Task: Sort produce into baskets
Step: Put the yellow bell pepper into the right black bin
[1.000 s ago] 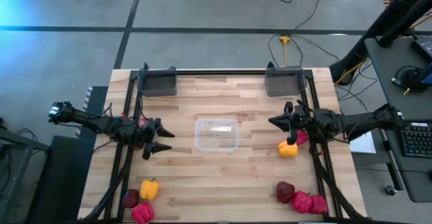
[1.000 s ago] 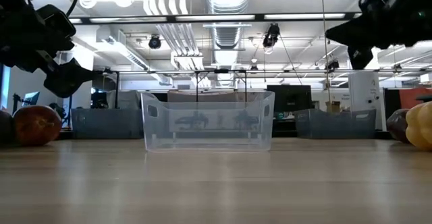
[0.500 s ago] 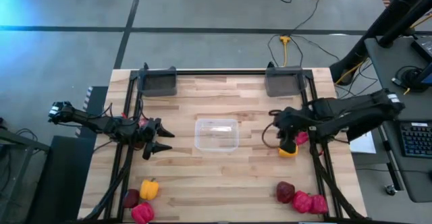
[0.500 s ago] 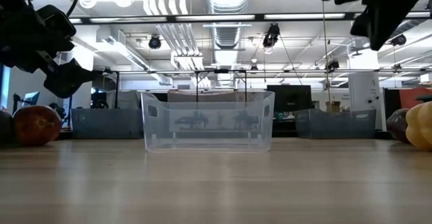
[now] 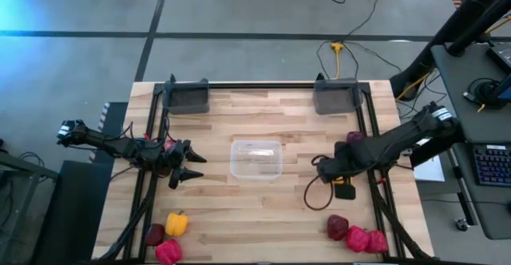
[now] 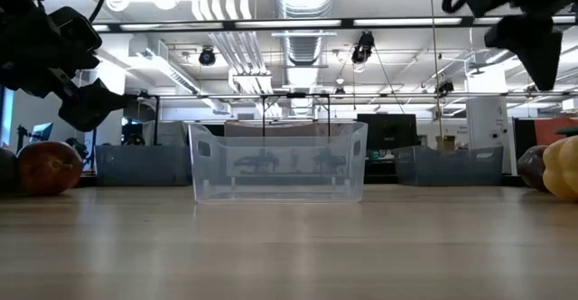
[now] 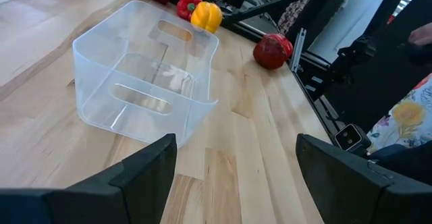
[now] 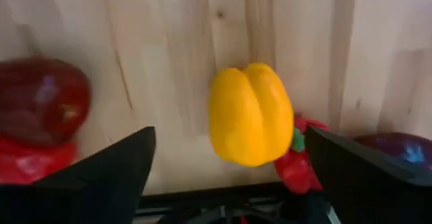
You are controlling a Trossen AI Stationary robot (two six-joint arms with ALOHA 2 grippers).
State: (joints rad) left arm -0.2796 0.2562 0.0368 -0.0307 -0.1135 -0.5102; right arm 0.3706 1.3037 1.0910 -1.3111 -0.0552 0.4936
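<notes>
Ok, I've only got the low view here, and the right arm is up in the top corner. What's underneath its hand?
Observer: The yellow pepper, lying on the table. The right hand is directly above it, fingers spread to either side, not touching.
Operator: Anything in the grey trays? I only see their sides.
Observer: From above, the left grey tray and the right grey tray both look empty.

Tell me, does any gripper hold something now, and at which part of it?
Nothing is held. The right gripper is open above the yellow bell pepper without touching it. The left gripper is open and empty, facing the clear container.
</notes>
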